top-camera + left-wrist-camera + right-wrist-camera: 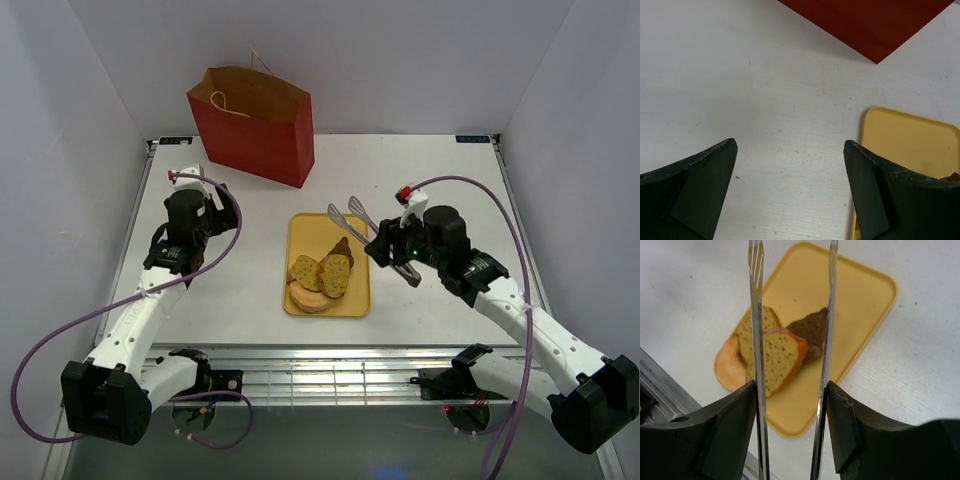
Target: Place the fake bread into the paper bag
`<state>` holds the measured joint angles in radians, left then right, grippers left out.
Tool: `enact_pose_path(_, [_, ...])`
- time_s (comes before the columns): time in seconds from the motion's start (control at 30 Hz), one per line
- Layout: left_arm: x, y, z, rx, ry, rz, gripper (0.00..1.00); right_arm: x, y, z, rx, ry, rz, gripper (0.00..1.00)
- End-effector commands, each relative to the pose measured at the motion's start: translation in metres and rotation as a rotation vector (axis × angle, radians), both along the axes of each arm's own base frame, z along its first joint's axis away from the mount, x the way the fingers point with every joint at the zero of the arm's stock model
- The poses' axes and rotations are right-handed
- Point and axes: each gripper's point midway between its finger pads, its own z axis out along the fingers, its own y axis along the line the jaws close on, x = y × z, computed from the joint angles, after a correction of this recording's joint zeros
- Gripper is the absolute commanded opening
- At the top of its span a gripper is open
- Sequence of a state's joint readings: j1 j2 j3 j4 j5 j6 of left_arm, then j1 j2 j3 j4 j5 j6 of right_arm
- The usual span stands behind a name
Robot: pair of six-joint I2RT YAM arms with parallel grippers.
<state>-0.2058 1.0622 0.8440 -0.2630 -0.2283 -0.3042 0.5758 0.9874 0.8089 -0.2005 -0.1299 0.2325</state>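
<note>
While your right claw (790,390) stands about half open, its two fingers press on the arms of a pair of metal tongs (756,315). It holds them with their tips spread apart near the far end of the yellow tray (860,295). You'll find the bread (777,357) on the tray's near half: speckled slices, a pale bun, a dark piece. Your left claw (790,147) gapes wide, holding nothing, over bare tabletop (765,75). The red paper bag (255,125) stands upright at the tabletop's far edge, toward the left corner.
</note>
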Motion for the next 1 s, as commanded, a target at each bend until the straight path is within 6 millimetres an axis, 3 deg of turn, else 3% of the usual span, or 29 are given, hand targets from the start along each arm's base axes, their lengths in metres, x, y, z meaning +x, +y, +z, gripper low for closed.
enact_pose_path(0.0, [0.0,0.003,-0.002,0.014,0.014,0.015,0.98,0.002,-0.007,-0.005,0.008,-0.02,-0.04,0.61])
enact_pose_path(0.23, [0.002,0.002,-0.01,0.022,0.038,0.011,0.98,0.0,0.002,-0.03,0.03,0.051,-0.021,0.6])
enact_pose_path(0.97, [0.002,-0.003,-0.011,0.008,0.042,-0.014,0.98,0.01,0.008,-0.072,0.031,0.145,-0.072,0.6])
